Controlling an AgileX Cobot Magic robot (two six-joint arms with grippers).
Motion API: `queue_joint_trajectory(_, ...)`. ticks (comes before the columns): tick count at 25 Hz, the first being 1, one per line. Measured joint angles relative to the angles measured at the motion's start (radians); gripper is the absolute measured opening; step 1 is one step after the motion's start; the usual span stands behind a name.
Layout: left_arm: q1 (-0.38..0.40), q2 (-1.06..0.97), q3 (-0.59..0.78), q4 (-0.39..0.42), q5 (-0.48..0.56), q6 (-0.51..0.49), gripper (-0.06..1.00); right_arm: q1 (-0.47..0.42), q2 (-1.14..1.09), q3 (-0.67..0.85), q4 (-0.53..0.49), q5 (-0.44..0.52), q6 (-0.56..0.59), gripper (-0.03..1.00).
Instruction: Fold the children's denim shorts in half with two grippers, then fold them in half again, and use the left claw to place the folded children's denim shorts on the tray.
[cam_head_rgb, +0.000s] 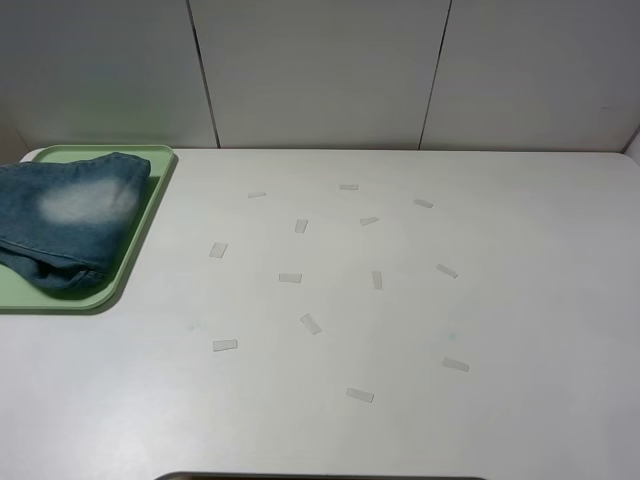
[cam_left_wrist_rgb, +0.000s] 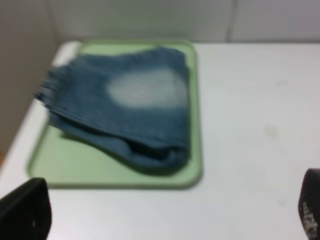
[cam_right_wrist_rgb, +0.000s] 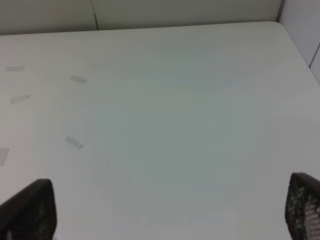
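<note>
the white table (cam_head_rgb: 420, 330) is filling most of the exterior high view, with a pale panelled wall (cam_head_rgb: 320, 70) standing behind its far edge. the tray (cam_head_rgb: 140, 240) is sitting at the table's far left corner, its pale green rim showing along its right and near sides and running out of view on the left. the children's denim shorts (cam_head_rgb: 70, 215) are lying folded on the tray, a pale faded patch facing up and the thick folded edge pointing toward the tray's near right corner; part of the bundle is reaching over the tray's left rim in the left wrist view. small strips of clear tape (cam_head_rgb: 310, 323) are lying scattered over the table well to the right of the tray, apart from one another.

the left gripper (cam_left_wrist_rgb: 165, 220) is hanging above bare table just off the tray's near rim, its fingers (cam_left_wrist_rgb: 25, 210) spread wide and released, holding nothing. the right gripper (cam_right_wrist_rgb: 165, 215) is hovering over bare table well apart from the tray, its fingers (cam_right_wrist_rgb: 30, 210) likewise spread wide and empty.
</note>
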Motion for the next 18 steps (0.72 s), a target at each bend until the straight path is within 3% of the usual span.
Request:
queue_joint_trajectory(6, -0.029, 0.000, 0.034, -0.029, 0.019, 0.011, 0.99, 0.000, 0.000, 0.000, 0.000, 0.000, 0.000, 0.69)
queue_joint_trajectory(12, -0.096, 0.000, 0.060, -0.003, 0.109, 0.012, 0.99, 0.000, 0.000, 0.000, 0.000, 0.000, 0.000, 0.69)
queue_joint_trajectory(18, -0.105, 0.000, 0.061, 0.001, 0.111, 0.012, 0.99, 0.000, 0.000, 0.000, 0.000, 0.000, 0.000, 0.69)
